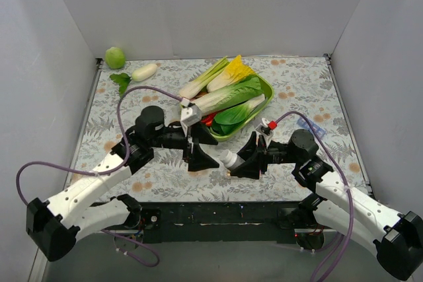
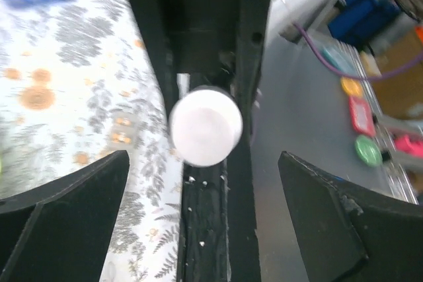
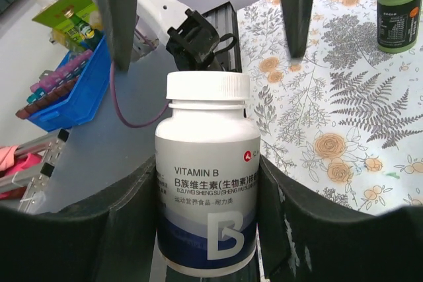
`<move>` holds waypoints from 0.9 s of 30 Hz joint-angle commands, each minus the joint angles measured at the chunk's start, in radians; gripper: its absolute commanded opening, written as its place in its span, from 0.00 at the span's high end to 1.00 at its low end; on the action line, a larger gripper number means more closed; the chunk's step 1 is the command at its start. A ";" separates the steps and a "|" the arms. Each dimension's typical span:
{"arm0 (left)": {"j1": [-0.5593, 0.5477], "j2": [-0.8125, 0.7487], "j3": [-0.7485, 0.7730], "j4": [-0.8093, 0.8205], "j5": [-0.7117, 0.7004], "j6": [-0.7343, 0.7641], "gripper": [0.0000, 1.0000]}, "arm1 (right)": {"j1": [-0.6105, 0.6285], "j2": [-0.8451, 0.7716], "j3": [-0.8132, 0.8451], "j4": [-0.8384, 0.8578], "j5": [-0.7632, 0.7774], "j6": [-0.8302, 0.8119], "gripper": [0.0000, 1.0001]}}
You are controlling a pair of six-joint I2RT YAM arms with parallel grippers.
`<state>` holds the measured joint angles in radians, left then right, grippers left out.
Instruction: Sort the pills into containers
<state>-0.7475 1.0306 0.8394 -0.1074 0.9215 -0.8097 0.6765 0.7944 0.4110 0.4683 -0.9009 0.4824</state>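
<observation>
You had the right gripper (image 1: 239, 162) clamped on the white plastic Vitamin B bottle (image 3: 206, 183), left gripper (image 1: 200, 147) spread wide, and the whitish translucent compartment strip (image 2: 123, 130) sat centre-left of the left-wrist view.

One high overview, two close wrist views facing each other.
The top camera sits above and behind the arm bases and looks down over the whole counter (image 1: 297, 90). Each wrist camera looks out at close range toward the other arm. All three share the white bottle (image 1: 230, 159) near mid-frame.
</observation>
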 commanded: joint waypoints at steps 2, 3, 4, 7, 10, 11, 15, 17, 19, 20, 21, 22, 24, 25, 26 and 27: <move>0.149 -0.179 -0.045 0.192 -0.111 -0.313 0.02 | -0.011 -0.027 0.044 0.014 -0.001 -0.076 0.99; 0.167 -0.188 -0.036 0.172 -0.149 -0.356 0.02 | -0.011 -0.029 0.052 -0.034 0.002 -0.111 0.99; 0.168 -0.201 -0.025 0.152 -0.165 -0.406 0.02 | -0.011 -0.032 0.073 -0.061 0.005 -0.186 0.99; 0.169 -0.192 0.009 0.042 -0.222 -0.538 0.02 | -0.011 -0.040 0.121 -0.210 0.040 -0.333 0.99; 0.172 -0.165 0.004 -0.020 -0.281 -0.669 0.02 | -0.011 -0.044 0.205 -0.394 0.146 -0.606 0.99; 0.171 -0.146 -0.003 -0.056 -0.308 -0.757 0.02 | -0.011 -0.044 0.245 -0.431 0.184 -0.730 0.99; 0.169 -0.109 -0.052 -0.065 -0.343 -0.959 0.07 | -0.009 -0.035 0.290 -0.534 0.370 -0.937 0.99; 0.163 -0.104 -0.075 -0.028 -0.368 -1.002 0.07 | 0.003 -0.018 0.298 -0.566 0.427 -0.972 0.99; 0.155 -0.098 -0.083 -0.006 -0.394 -1.043 0.08 | 0.009 -0.015 0.293 -0.566 0.447 -0.981 0.99; 0.148 -0.093 -0.085 0.018 -0.409 -1.056 0.08 | 0.017 -0.014 0.290 -0.559 0.453 -0.981 0.99; 0.143 -0.080 -0.079 0.020 -0.421 -1.075 0.08 | 0.020 -0.012 0.288 -0.557 0.456 -0.979 0.99; 0.137 -0.069 -0.076 0.020 -0.435 -1.083 0.09 | 0.020 -0.011 0.285 -0.551 0.462 -0.978 0.99; 0.105 -0.049 -0.062 0.020 -0.472 -1.102 0.09 | 0.021 -0.011 0.284 -0.546 0.462 -0.975 0.99; 0.097 -0.023 -0.060 0.021 -0.481 -1.126 0.11 | 0.021 -0.008 0.282 -0.545 0.462 -0.973 0.99; 0.076 -0.014 -0.060 0.021 -0.492 -1.141 0.12 | 0.024 -0.006 0.281 -0.543 0.462 -0.969 0.99; 0.063 0.000 -0.056 0.023 -0.515 -1.152 0.12 | 0.024 -0.004 0.278 -0.540 0.464 -0.967 0.99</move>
<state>-0.6350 0.9909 0.7525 -0.1036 0.4980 -1.8671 0.6933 0.7921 0.6720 -0.0959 -0.4698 -0.4557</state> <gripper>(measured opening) 0.890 0.585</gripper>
